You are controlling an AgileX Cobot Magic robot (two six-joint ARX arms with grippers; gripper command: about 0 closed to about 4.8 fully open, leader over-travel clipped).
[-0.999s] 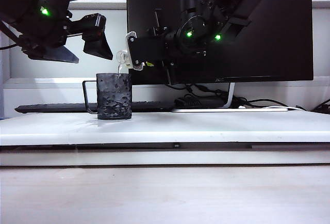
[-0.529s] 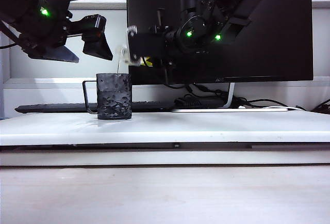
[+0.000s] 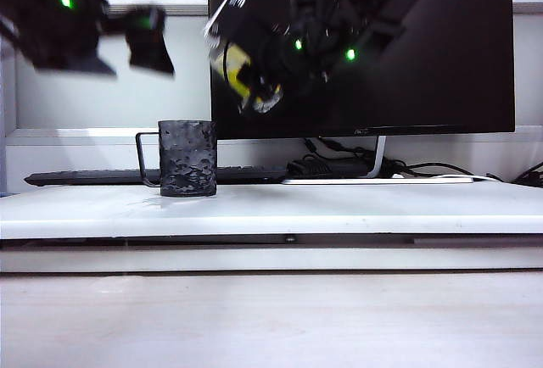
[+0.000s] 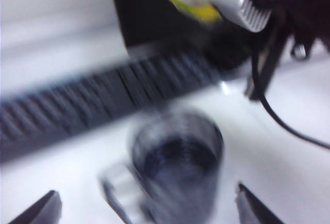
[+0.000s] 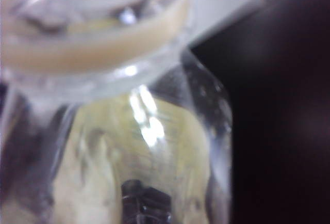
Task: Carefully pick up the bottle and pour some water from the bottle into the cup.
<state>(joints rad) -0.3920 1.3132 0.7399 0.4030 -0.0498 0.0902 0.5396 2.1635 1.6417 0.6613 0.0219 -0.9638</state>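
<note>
White tabletop fills the lower frame, with a dark monitor (image 3: 365, 46) and a keyboard (image 3: 93, 178) behind it. At upper left the left gripper (image 3: 127, 37) hangs blurred above the table, its jaws spread wide and holding nothing. Below and to its right the cup (image 3: 187, 158) stands upright on the table, handle to the left, well back from the front edge. At upper centre the right gripper (image 3: 242, 54) is clamped on the bottle (image 3: 237, 67), which is tilted and motion-blurred, up and to the right of the cup; no stream shows. The pour looks finished or paused. Next comes righting the bottle and setting it down. Open table lies right of the cup, clear of the monitor stand (image 3: 377, 160).
</note>
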